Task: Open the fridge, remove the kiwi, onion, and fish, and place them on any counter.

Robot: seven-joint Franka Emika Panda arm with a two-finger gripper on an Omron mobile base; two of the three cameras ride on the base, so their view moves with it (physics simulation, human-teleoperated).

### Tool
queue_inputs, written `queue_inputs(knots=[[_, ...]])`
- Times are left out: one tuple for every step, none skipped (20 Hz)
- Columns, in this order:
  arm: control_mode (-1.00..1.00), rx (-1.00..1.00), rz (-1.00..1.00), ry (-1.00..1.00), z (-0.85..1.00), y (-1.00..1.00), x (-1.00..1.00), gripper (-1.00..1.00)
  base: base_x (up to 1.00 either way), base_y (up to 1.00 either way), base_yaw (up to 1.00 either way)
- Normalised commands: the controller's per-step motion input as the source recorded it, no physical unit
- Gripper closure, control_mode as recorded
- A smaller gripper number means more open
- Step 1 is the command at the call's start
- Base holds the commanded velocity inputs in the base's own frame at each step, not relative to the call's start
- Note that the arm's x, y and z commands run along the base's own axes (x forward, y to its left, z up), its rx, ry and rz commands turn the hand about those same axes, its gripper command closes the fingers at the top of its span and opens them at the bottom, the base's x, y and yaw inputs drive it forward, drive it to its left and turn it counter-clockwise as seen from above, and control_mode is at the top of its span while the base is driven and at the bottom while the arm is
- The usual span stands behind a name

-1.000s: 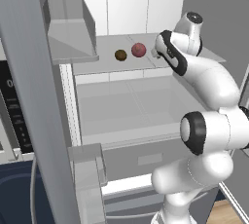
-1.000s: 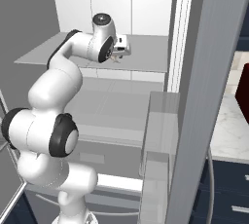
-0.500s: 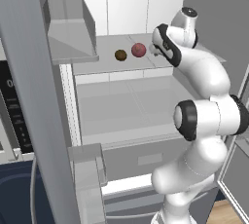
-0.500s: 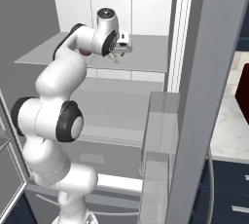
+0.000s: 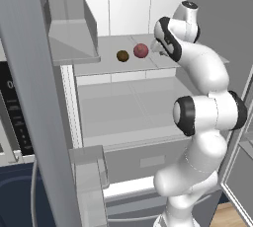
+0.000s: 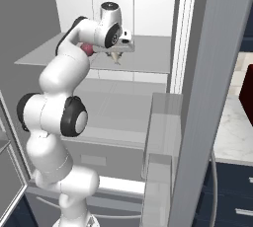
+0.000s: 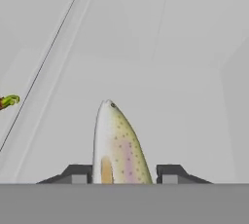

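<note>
Inside the open fridge (image 5: 128, 117), on its upper shelf (image 5: 163, 60), the slender, probably slippery fish (image 7: 116, 145) is being straddled mid-body by the end effector (image 7: 116, 173), whose grip cannot be confirmed.

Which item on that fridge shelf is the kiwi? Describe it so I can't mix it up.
Look into the open fridge at the upper grey shelf, level with the gripper. Two small balls sit there side by side, left of the gripper in the left base view. The kiwi is the smaller, olive-brown one, farther from the gripper than the dark-red onion.
</note>
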Motion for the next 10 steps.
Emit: queue_inputs(knots=[[-1.00, 0.00, 0.00, 0.00, 0.00, 0.00, 0.00, 1.00, 0.00, 0.00, 0.00], [-1.00, 0.00, 0.00, 0.00, 0.00, 0.00, 0.00, 1.00, 0.00, 0.00, 0.00], [-1.00, 0.00, 0.00, 0.00, 0.00, 0.00, 0.00, 1.00, 0.00, 0.00, 0.00], [-1.00, 0.00, 0.00, 0.00, 0.00, 0.00, 0.00, 1.00, 0.00, 0.00, 0.00], [-1.00, 0.00, 0.00, 0.00, -0.08, 0.00, 0.00, 1.00, 0.00, 0.00, 0.00], [-1.00, -0.02, 0.00, 0.00, -0.17, 0.00, -0.53, 1.00, 0.00, 0.00, 0.00], [-1.00, -0.04, 0.00, -0.14, -0.16, 0.03, -0.66, 1.00, 0.00, 0.00, 0.00], [-1.00, 0.00, 0.00, -0.13, -0.09, 0.00, -0.64, 1.00, 0.00, 0.00, 0.00], [-1.00, 0.00, 0.00, -0.21, -0.02, 0.00, -0.77, 1.00, 0.00, 0.00, 0.00], [-1.00, 0.00, -0.03, -0.19, 0.00, 0.00, -1.00, 1.00, 0.00, 0.00, 0.00]])
